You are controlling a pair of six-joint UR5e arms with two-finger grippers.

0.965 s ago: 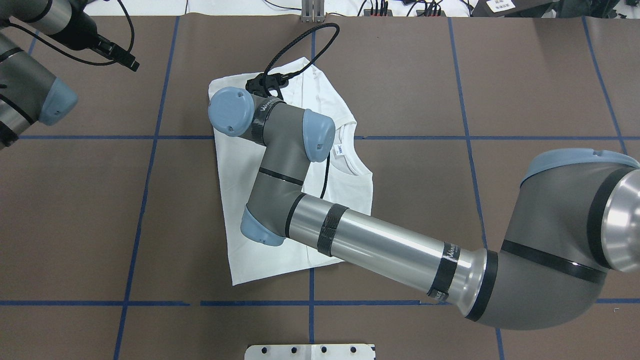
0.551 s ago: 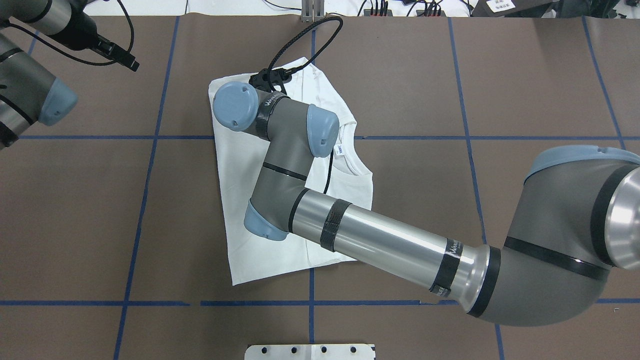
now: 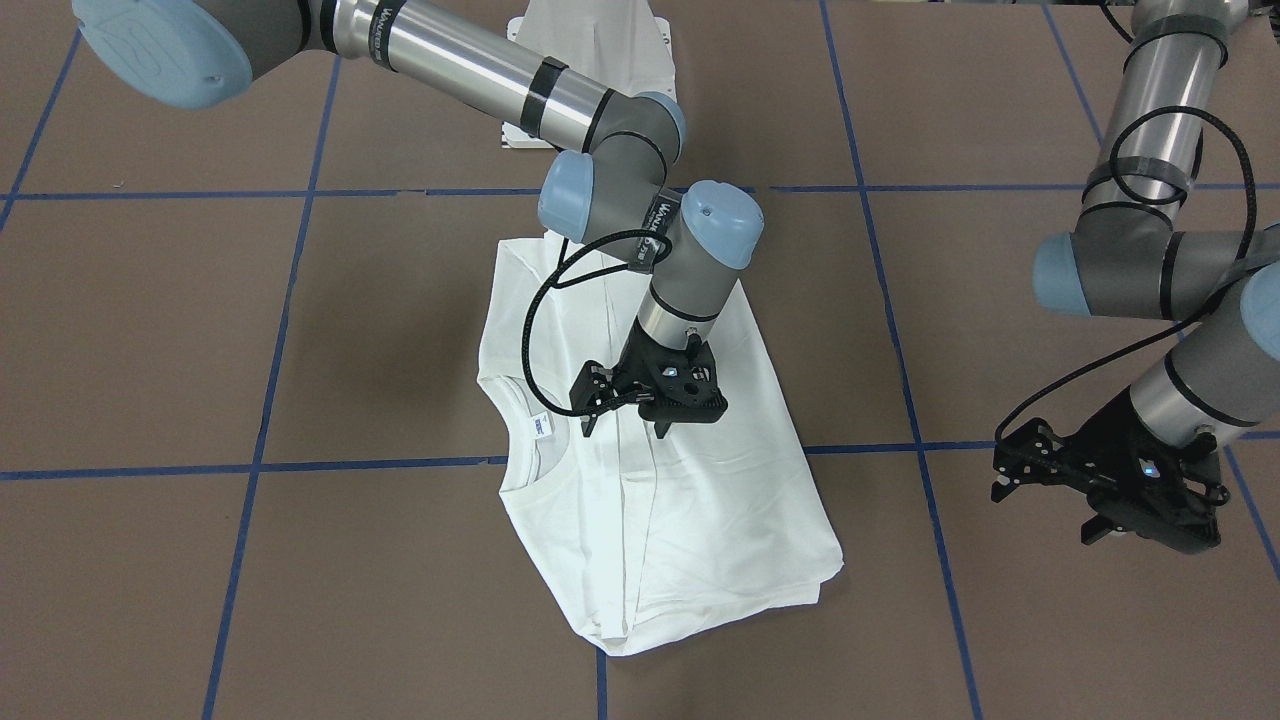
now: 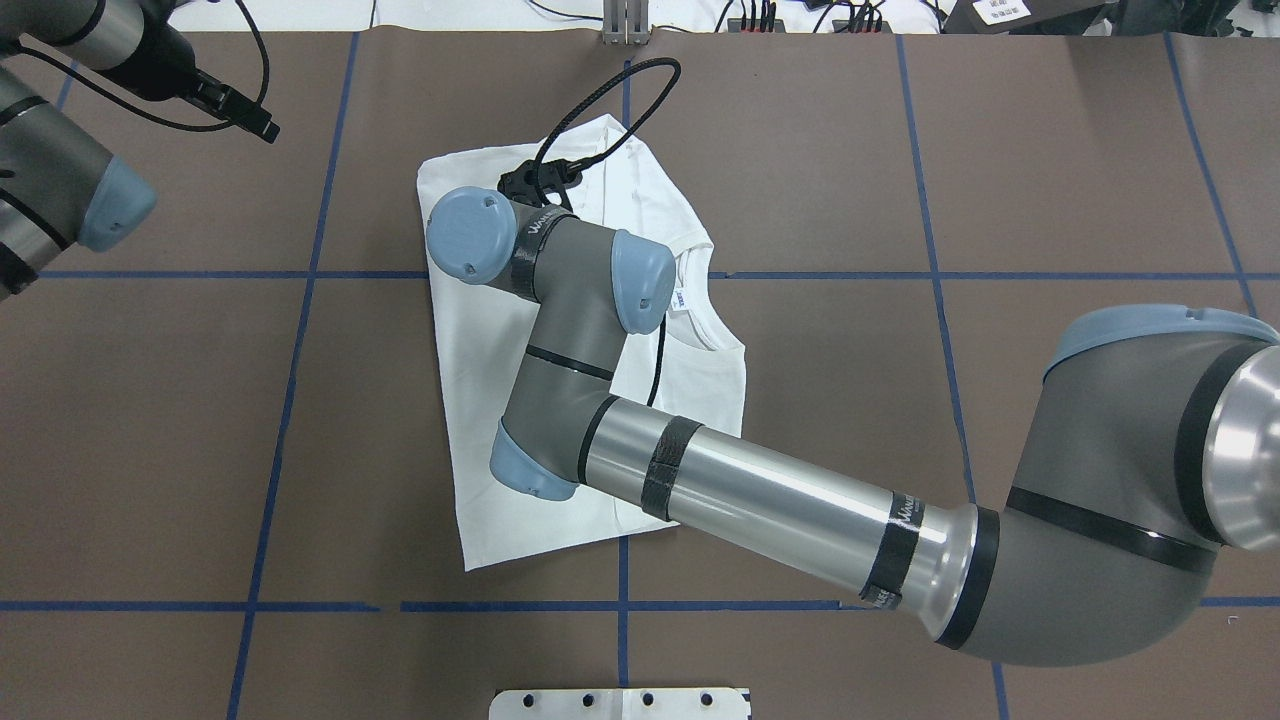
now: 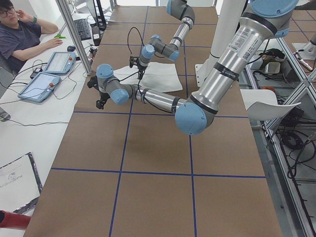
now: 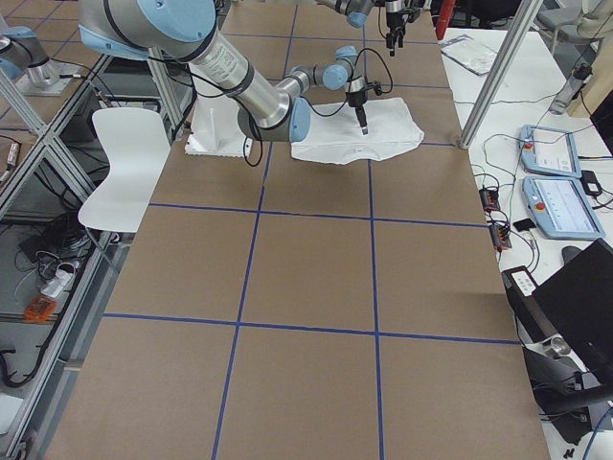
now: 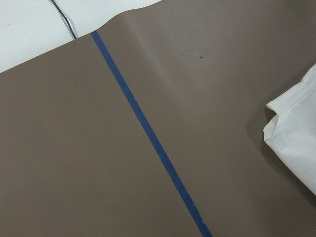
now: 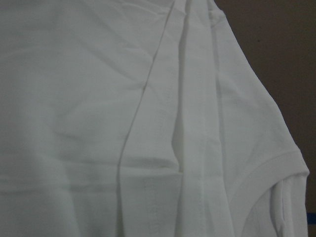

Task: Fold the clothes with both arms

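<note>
**A:** White cotton sits right under the right gripper (image 3: 657, 418). How wide is it open?

**B:** All the way. Its black fingers (image 3: 663, 428) point down over the middle of the shirt (image 3: 690, 520), near the collar (image 3: 530, 478), and nothing hangs from them. Whether the tips touch the cloth I cannot say.

**A:** And the left gripper (image 3: 1105, 510)?

**B:** It is off to the side over bare table, well apart from the shirt, with nothing in it. It is fully open too.

**A:** How does the shirt lie?

**B:** It is folded into a long flat panel, with layers showing at one end and the neck label (image 3: 541, 427) just inside the collar. It rests on the brown table (image 3: 300, 600), over a crossing of blue tape lines (image 3: 250, 466).

**A:** And past the table?

**B:** A white desk (image 5: 15, 143) runs alongside with a seated person (image 5: 19, 39). A white chair (image 6: 129, 158) stands on the robot's side.

**A:** The count?

**B:** One shirt, two arms (image 4: 760, 490), two grippers, two tablets (image 5: 59, 61), one chair and one person.
</note>
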